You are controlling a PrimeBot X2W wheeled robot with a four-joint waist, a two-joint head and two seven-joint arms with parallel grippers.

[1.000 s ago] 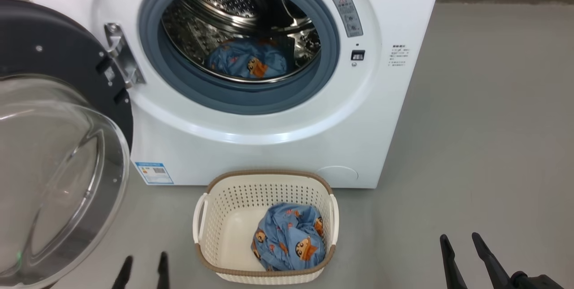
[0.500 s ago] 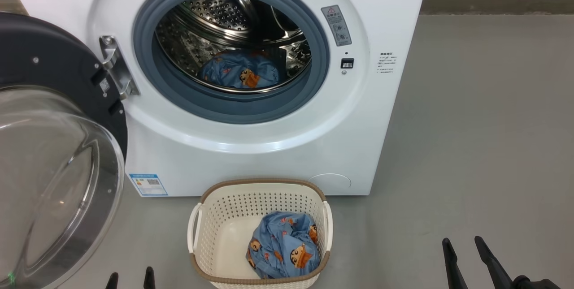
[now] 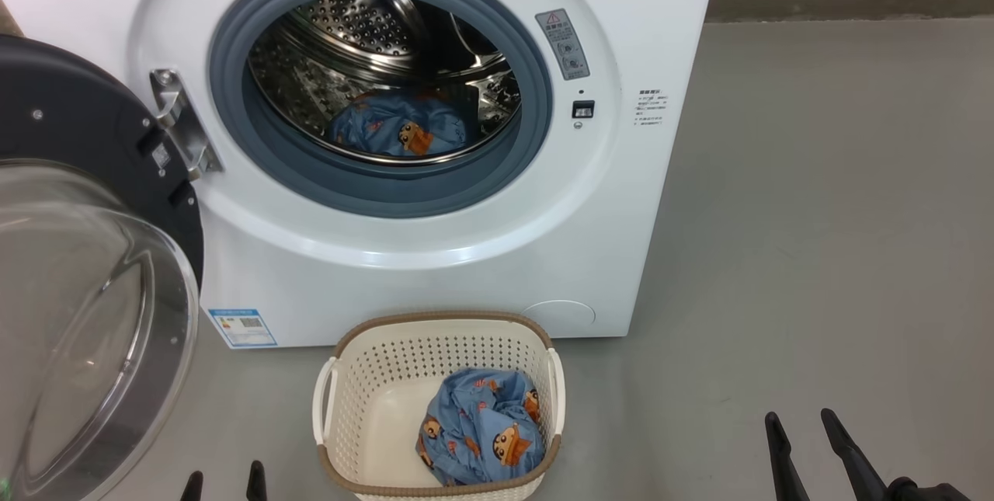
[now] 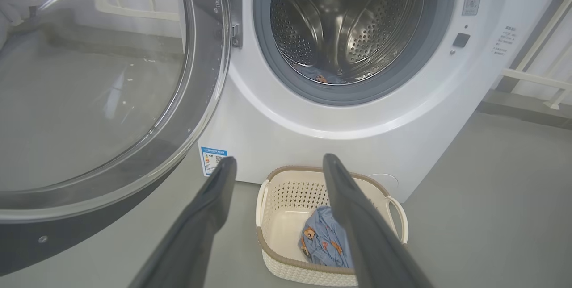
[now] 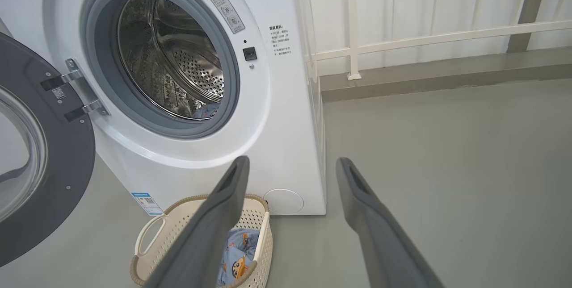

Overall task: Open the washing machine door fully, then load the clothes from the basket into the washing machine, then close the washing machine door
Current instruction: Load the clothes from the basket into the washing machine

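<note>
1. Washing machine (image 3: 404,283): white front-loader on grey floor (image 3: 815,252); round mouth uncovered, steel drum (image 3: 365,27) ringed by grey-blue seal (image 3: 233,120); blue label sticker (image 3: 242,328) at lower left of front.
2. Washing machine door (image 3: 70,113): swung wide open to the left on metal hinge (image 3: 177,124), black rim and bulging clear glass turned outward.
3. Basket (image 3: 435,320): cream, perforated, brown-rimmed; on floor just in front of machine, below the mouth.
4. Clothes (image 3: 477,439): one crumpled light blue printed piece in right half of basket; a second piece (image 3: 396,128) low in drum.
5. Left jaws: spread fully apart, holding nothing; fingers (image 3: 255,481) at bottom edge of head view, left of basket.
6. Right jaws: spread fully apart, holding nothing; fingers (image 3: 780,450) at lower right of head view, well apart from basket.
</note>
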